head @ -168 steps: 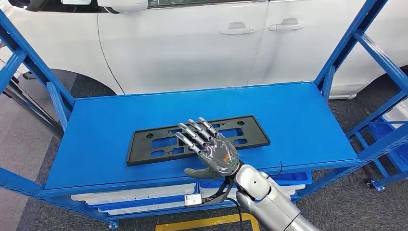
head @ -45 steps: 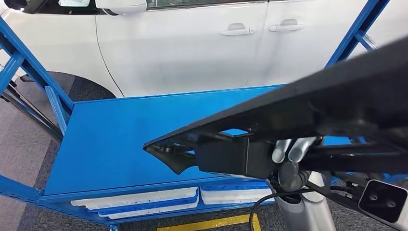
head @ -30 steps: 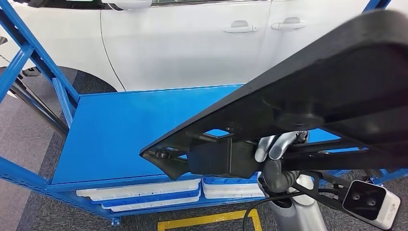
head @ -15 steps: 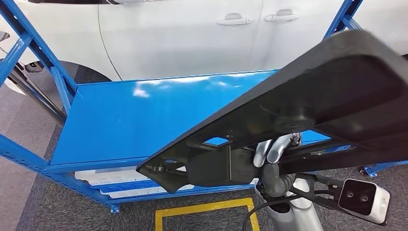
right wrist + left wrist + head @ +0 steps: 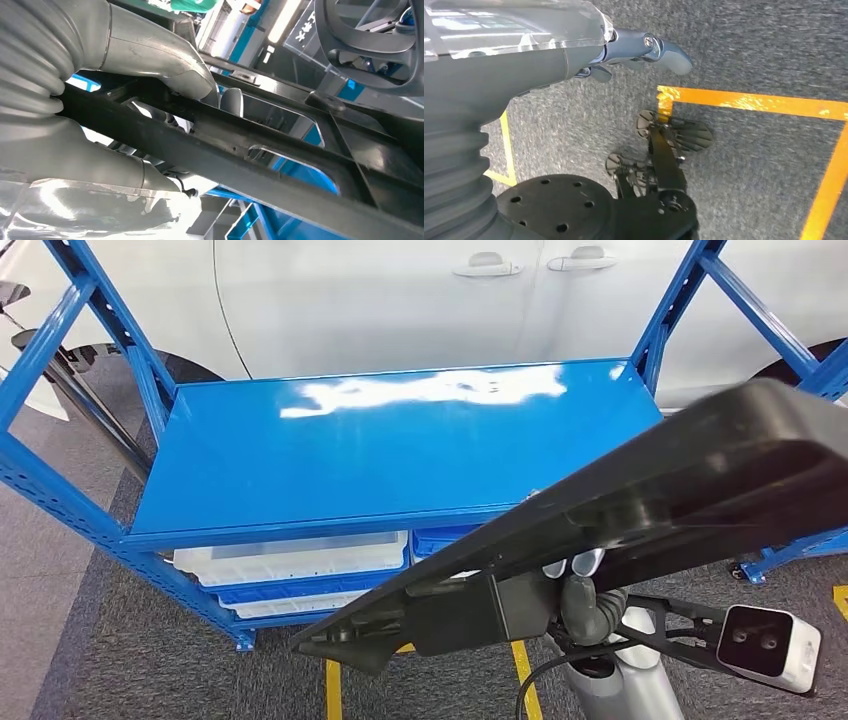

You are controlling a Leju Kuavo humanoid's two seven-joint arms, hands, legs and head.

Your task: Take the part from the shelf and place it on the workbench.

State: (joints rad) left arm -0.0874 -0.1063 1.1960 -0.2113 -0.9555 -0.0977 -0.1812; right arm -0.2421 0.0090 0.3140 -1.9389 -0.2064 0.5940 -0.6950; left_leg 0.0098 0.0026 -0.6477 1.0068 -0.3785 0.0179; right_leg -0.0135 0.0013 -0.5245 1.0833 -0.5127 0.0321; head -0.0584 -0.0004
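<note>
R hand (image 5: 585, 585) grips black part (image 5: 640, 510) w/ thumb and fingers clamped across frame bar; same grip seen in R wrist view (image 5: 165, 80). Part held up close to head cam, tilted, well clear of blue shelf (image 5: 400, 450). Vs 0.5 s ago: whole view shifted, shelf now further off & more floor showing, so robot is backing/turning away. Pick done; carry to workbench pending, bench not seen yet. L hand (image 5: 644, 47) hangs over floor, holds nothing, fingers extended: open.

right hand (image 5: 585, 592) grips black part (image 5: 700, 490) | blue shelf (image 5: 400, 450) behind
</note>
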